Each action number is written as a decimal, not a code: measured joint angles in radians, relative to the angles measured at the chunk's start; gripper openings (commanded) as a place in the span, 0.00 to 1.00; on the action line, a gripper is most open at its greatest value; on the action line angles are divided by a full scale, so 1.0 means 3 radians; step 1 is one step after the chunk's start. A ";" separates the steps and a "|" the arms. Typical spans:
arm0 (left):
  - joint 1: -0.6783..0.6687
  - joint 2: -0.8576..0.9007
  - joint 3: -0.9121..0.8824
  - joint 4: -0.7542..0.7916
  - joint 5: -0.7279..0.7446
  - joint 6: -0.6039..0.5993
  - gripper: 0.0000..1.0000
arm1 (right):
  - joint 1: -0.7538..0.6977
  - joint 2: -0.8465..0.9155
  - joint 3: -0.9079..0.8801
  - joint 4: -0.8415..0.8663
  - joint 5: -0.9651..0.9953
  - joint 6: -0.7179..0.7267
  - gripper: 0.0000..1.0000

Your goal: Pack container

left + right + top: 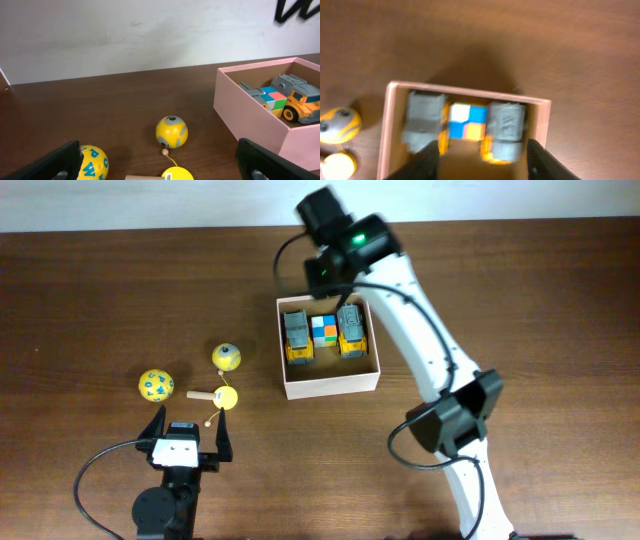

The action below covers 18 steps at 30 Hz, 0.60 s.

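**Jaws open on both arms, box half filled**

Jaws on the right gripper [484, 162] stand about half open and hold nothing. It hangs right over the container [330, 385], looking straight down into it. The container sits on the brown table [100, 300], a little right of the middle.

Three toys lie inside in a neat row against the far wall. They are the left truck [298, 338], the colour cube [323, 331] and the right truck [350, 330]. They are packed side by side, and the cube looks to touch both trucks. The near half of the floor is bare. I think they are pushed to the back like that to leave room for more toys.

Over on the left, the left gripper [190, 430] is raised and near, by its arm's base. It is spread wide, with nothing between its fingers. It points at the toys lying out on the table. These are the letter ball [155, 385] on the far left and the grey-topped ball [227, 357] a bit further back. Closest to the fingers is the yellow rattle drum, with a wooden handle fixed to it.

Those yellow toys all sit on the left arm's side, well apart from the container. So my guess is the left arm is lined up to grab one. The drum looks like the easy first pick, but balls roll, so the squeeze must be centred.
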 measured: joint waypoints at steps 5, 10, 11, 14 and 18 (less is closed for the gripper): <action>0.0000 0.0000 0.0000 0.0001 0.0000 0.0000 0.99 | -0.0474 -0.0001 0.0134 -0.0195 0.0072 0.0088 0.86; 0.0000 0.0000 0.0000 0.0001 0.0000 0.0000 0.99 | -0.0991 0.0000 0.0112 -0.0306 0.0125 0.0160 0.99; 0.0000 0.0000 0.0001 0.0001 0.0000 0.0000 0.99 | -0.1064 0.0000 0.0098 -0.0313 0.0130 0.0164 0.99; 0.0000 0.0000 0.0000 0.0000 0.0000 -0.0001 0.99 | -0.1256 0.0000 0.0062 -0.0340 0.0137 0.0170 0.99; 0.0000 0.0000 0.0000 0.0001 0.0000 0.0000 0.99 | -0.1419 0.0000 0.0034 -0.0346 0.0136 0.0177 0.99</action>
